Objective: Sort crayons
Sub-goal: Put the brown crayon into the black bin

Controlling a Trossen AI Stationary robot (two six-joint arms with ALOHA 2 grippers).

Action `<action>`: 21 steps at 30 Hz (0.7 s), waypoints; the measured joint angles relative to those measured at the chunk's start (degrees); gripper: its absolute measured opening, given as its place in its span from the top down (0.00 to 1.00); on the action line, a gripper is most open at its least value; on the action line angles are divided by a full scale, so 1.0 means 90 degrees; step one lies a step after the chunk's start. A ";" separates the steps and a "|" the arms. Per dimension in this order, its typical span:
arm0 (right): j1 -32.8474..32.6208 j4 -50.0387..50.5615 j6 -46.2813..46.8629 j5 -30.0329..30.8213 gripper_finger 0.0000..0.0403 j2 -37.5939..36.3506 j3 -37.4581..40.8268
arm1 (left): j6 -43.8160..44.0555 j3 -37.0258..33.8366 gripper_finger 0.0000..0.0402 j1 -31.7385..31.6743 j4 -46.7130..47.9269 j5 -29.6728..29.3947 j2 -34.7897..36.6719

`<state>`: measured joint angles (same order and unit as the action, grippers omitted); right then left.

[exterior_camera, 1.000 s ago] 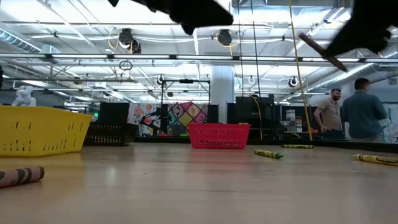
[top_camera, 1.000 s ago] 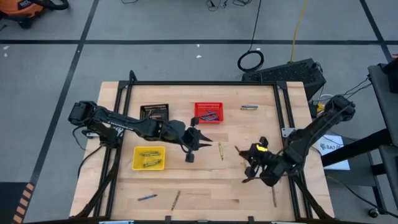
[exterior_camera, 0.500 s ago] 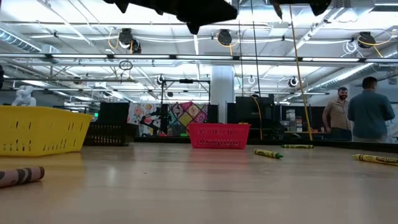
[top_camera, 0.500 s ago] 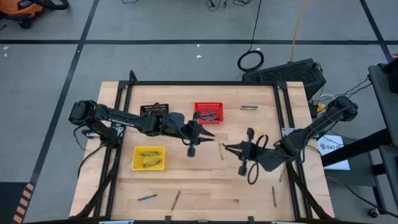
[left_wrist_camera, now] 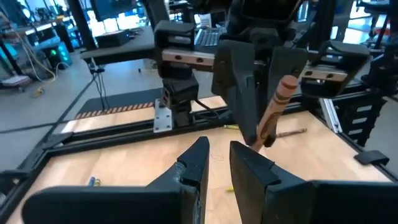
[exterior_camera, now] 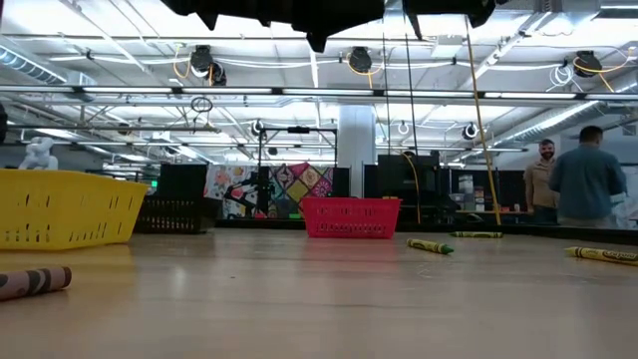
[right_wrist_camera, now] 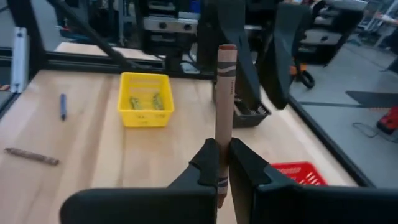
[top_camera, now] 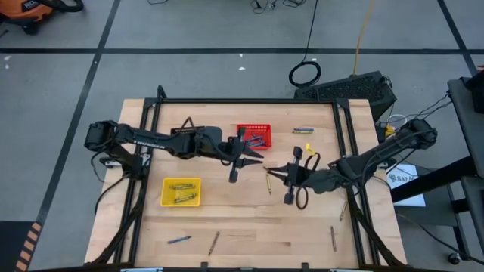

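R gripper (right_wrist_camera: 223,163) clamped on brown crayon (right_wrist_camera: 224,106), mid-table. L gripper (left_wrist_camera: 216,163) at its 9 o'clock, fingers slightly apart, empty.

One brown crayon (right_wrist_camera: 224,99) is up in the air, standing upright with its lower end pinched. The rest are scattered: two yellow-green ones (right_wrist_camera: 143,101) lie flat in the yellow basket, some blue ones (top_camera: 252,140) sit in the red basket. Loose on the table are a blue crayon (top_camera: 179,239), a brown one (top_camera: 214,242) beside it, and another brown (top_camera: 332,238) near the front right.
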<state>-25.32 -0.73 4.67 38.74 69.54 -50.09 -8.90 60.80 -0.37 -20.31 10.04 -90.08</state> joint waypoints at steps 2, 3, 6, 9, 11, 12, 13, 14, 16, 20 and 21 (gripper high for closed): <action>0.0108 -0.0081 -0.0122 -0.0005 1.00 0.0000 0.0000 | 0.0195 0.0000 0.84 -0.0025 -0.0010 0.0064 0.0000; 0.0154 -0.0114 -0.0170 -0.0010 1.00 0.0000 0.0000 | 0.0262 0.0000 0.84 -0.0028 -0.0026 0.0097 0.0000; 0.0335 -0.0145 -0.0268 -0.0274 1.00 0.0000 0.0000 | 0.0279 0.0000 0.84 -0.0038 -0.0041 0.0216 0.0000; 0.0501 -0.0139 -0.0263 -0.0342 1.00 0.0002 0.0000 | 0.0283 0.0000 0.84 -0.0040 -0.0039 0.0222 0.0000; 0.0586 -0.0141 -0.0267 -0.0338 1.00 0.0002 0.0000 | 0.0283 0.0000 0.84 -0.0040 -0.0039 0.0222 0.0000; 0.0620 -0.0140 -0.0265 -0.0344 1.00 0.0002 0.0000 | 0.0283 0.0000 0.84 -0.0040 -0.0035 0.0222 0.0000; 0.0656 -0.0139 -0.0265 -0.0360 1.00 0.0002 0.0000 | 0.0283 0.0000 0.84 -0.0040 -0.0032 0.0222 0.0000; 0.0695 -0.0142 -0.0268 -0.0428 1.00 0.0002 0.0000 | 0.0281 0.0000 0.84 -0.0040 -0.0034 0.0222 0.0000; 0.0787 -0.0177 -0.0266 -0.0691 1.00 0.0002 0.0000 | 0.0281 0.0000 0.84 -0.0040 -0.0034 0.0222 0.0000; 0.0980 -0.0354 -0.0268 -0.0923 1.00 0.0001 0.0000 | 0.0280 0.0000 0.84 -0.0047 -0.0189 0.0219 0.0000; 0.1033 -0.0389 -0.0269 -0.0973 1.00 0.0000 0.0000 | 0.0281 0.0000 0.84 -0.0050 -0.0249 0.0218 0.0000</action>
<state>-16.03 -4.23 2.25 29.98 69.54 -50.09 -6.37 60.80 -0.82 -22.56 12.00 -90.08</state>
